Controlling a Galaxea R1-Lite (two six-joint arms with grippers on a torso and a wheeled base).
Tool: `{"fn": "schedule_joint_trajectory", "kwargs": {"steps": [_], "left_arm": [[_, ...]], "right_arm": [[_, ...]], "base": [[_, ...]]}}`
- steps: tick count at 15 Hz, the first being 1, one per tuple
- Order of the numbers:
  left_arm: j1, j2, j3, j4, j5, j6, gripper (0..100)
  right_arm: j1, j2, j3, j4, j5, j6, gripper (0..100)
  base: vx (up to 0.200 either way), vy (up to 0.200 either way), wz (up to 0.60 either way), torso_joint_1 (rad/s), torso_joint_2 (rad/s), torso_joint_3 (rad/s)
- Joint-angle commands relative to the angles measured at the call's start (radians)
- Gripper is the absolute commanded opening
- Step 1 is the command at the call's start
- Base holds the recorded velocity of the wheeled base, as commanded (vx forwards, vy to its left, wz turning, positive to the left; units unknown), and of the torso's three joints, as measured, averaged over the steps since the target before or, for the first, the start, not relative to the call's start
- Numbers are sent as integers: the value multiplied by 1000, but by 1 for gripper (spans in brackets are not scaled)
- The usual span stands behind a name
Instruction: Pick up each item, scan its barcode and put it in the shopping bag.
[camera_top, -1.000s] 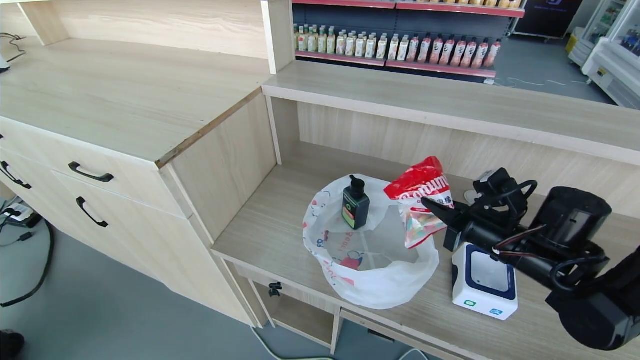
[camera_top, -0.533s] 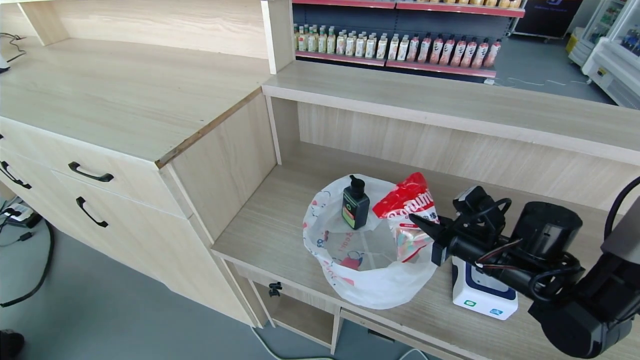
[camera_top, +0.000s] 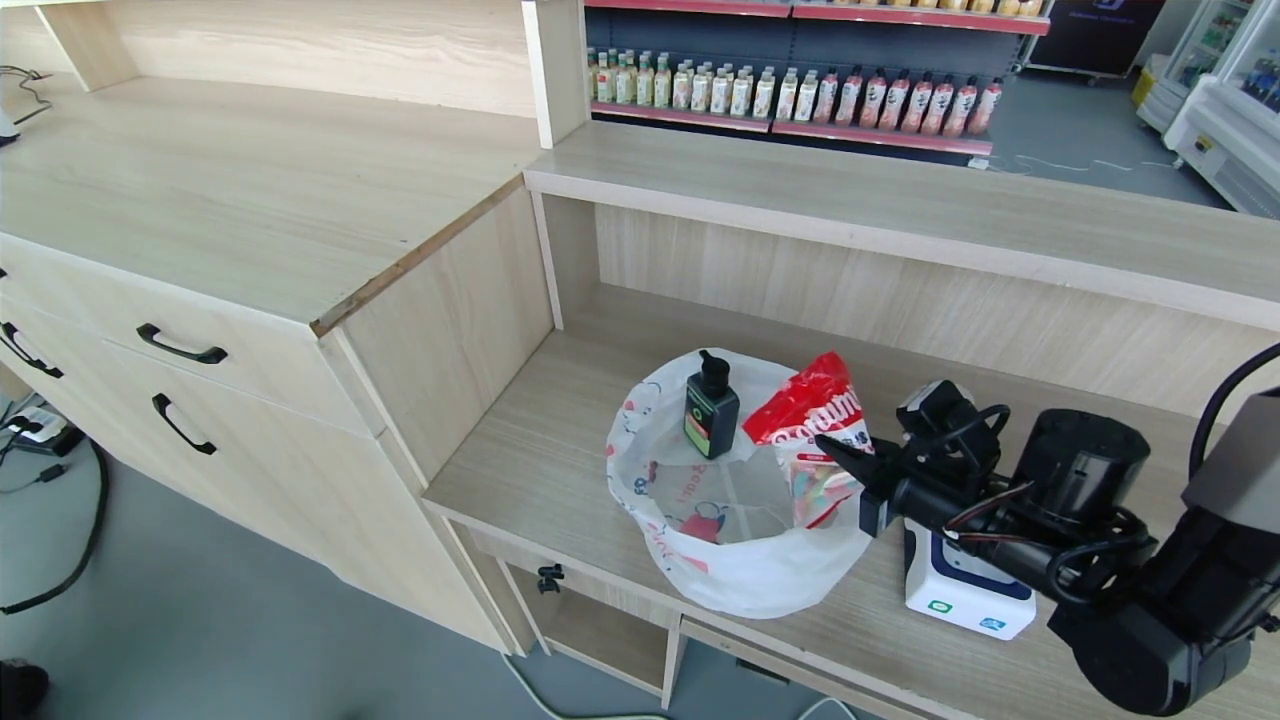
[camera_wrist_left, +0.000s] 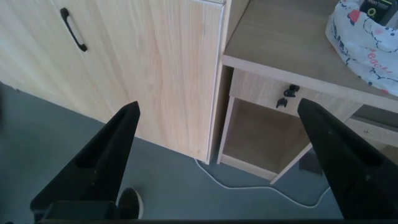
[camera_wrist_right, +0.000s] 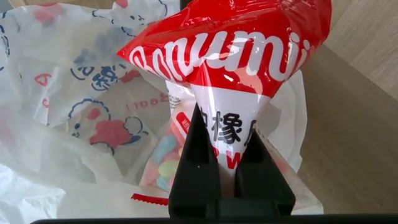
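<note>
End effector (camera_top: 832, 447) with packet (camera_top: 812, 412) lower in bag (camera_top: 700, 565)

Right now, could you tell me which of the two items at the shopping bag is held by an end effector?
The red snack bag, pinched by the right end effector; the dark pump bottle stands untouched.

The head camera sits high on the near side and faces forward and down across the wooden counter (camera_top: 250, 200), taking in the low shelf (camera_top: 540, 450) at the right and the store shelving (camera_top: 800, 90) far behind. The left wrist camera looks down from the near side, between the fingers of the left gripper (camera_wrist_left: 217, 106), at the cabinet front (camera_wrist_left: 155, 62) and floor (camera_wrist_left: 186, 186). The right wrist camera looks from very close, past the right gripper (camera_wrist_right: 225, 124), at the snack packet (camera_wrist_right: 236, 43). All three views share the shopping bag (camera_top: 735, 560).
</note>
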Motion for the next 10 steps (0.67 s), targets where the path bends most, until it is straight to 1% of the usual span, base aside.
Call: {"fn": "schedule_joint_trajectory", "kwargs": {"steps": [1,4,5,10], "left_arm": [[0,0,0,0,0,-1,100],[0,0,0,0,0,-1,100],[0,0,0,0,0,-1,100],[0,0,0,0,0,0,100]], "right_arm": [[0,-5,4,2,1,-1,0],[3,-9,4,3,1,-1,0],[3,-9,4,5,-1,-1,100],[7,-25,8,8,-1,2,100]], "base": [[0,0,0,0,0,0],[0,0,0,0,0,0],[0,0,0,0,0,0],[0,0,0,0,0,0]]}}
